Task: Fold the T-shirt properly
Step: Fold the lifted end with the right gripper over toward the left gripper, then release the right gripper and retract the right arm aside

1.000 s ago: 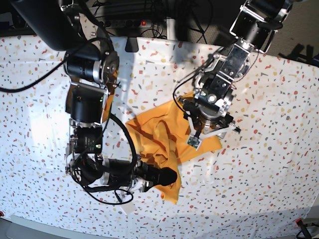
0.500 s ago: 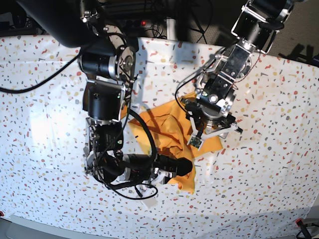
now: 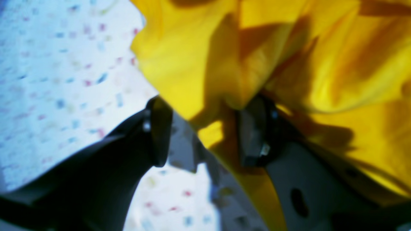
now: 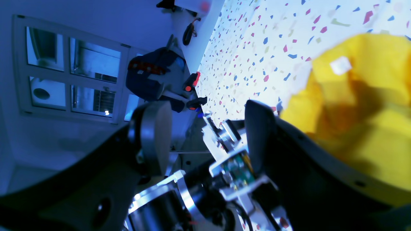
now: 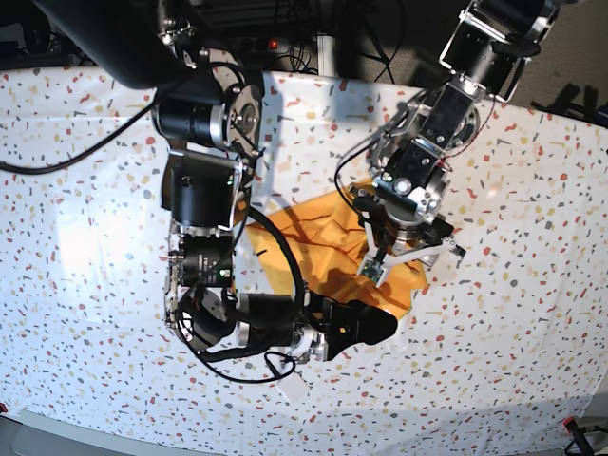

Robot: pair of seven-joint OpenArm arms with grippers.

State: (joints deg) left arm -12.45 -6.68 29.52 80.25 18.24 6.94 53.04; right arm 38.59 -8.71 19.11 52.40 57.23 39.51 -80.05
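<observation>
The T-shirt (image 5: 309, 233) lies crumpled in a mustard-yellow heap at the middle of the table. My right gripper (image 5: 366, 325) is raised over its front edge, open, and the right wrist view shows my right gripper (image 4: 205, 138) with nothing between its fingers and the T-shirt (image 4: 359, 128) just beside the right-hand finger. My left gripper (image 5: 389, 249) points down onto one side of the heap. In the left wrist view my left gripper (image 3: 205, 131) is open, with a loose fold of the T-shirt (image 3: 179, 57) hanging between the spread fingers.
A white cloth with coloured specks (image 5: 513, 323) covers the table. Cables and a power strip (image 5: 237, 43) run along the back edge. The right arm's links (image 5: 199, 190) stand tall just beside the shirt. The table's front edge (image 5: 285, 442) is close below.
My right gripper has swept inward with the shirt's front flap, bunching the cloth toward the left gripper, and has opened and let go. The left gripper has barely moved.
</observation>
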